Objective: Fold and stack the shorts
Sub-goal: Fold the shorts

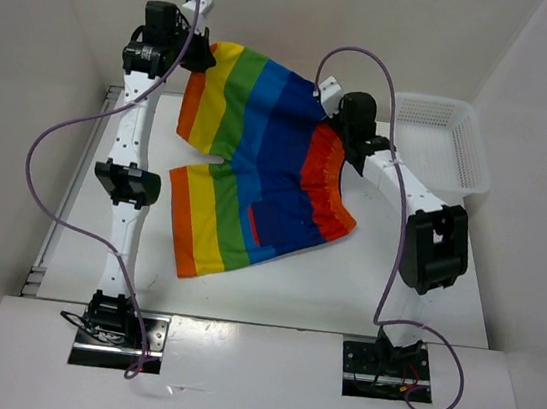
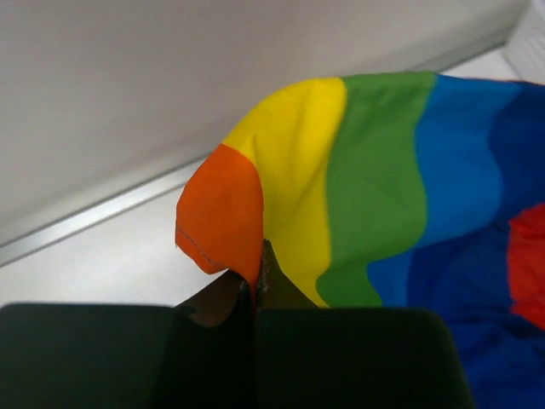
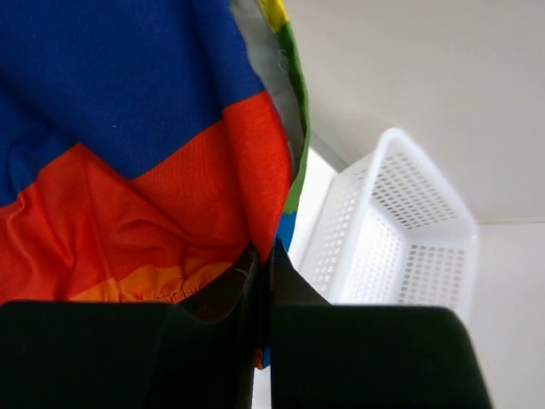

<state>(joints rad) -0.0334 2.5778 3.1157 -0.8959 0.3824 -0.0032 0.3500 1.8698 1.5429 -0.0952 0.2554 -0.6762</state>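
Arm bases point(image 1: 119, 330) on white table point(image 1: 322, 292), rainbow shorts point(image 1: 249, 161) beyond, white walls point(image 1: 399, 19) around

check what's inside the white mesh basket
The basket shows only bare mesh floor from above. The right arm covers its near left corner, so that bit stays unseen.

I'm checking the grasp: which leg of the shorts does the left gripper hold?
The far leg of the shorts: the left gripper is shut on its orange hem corner. The near leg lies flat with no gripper on it.
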